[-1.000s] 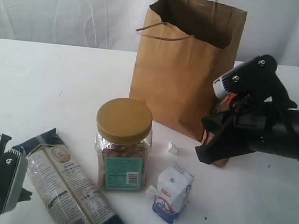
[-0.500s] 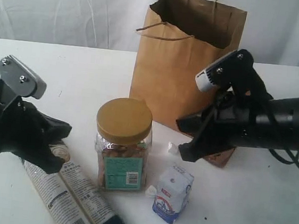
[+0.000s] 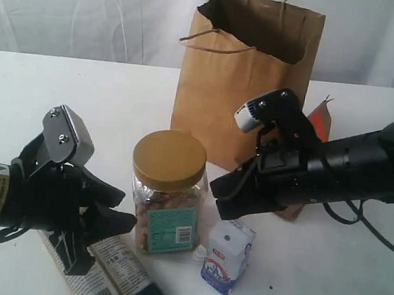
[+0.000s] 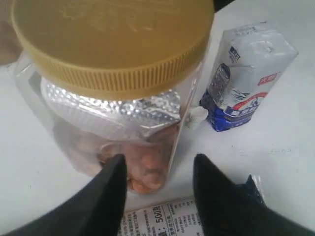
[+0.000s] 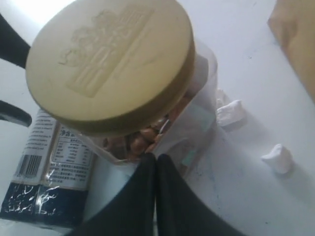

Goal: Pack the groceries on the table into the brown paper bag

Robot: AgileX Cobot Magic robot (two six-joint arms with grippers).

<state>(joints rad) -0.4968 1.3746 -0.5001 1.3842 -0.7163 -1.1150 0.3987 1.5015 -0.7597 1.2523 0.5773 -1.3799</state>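
Two parted left fingers (image 4: 107, 194) face yellow-lidded jar (image 4: 112, 83)

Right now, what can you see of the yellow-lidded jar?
The jar is clear plastic with a ribbed, embossed yellow lid, a teal label and brown snacks inside. It stands on the table before the bag. The open left hand is near its base; the shut right hand points at its side; contact unclear.
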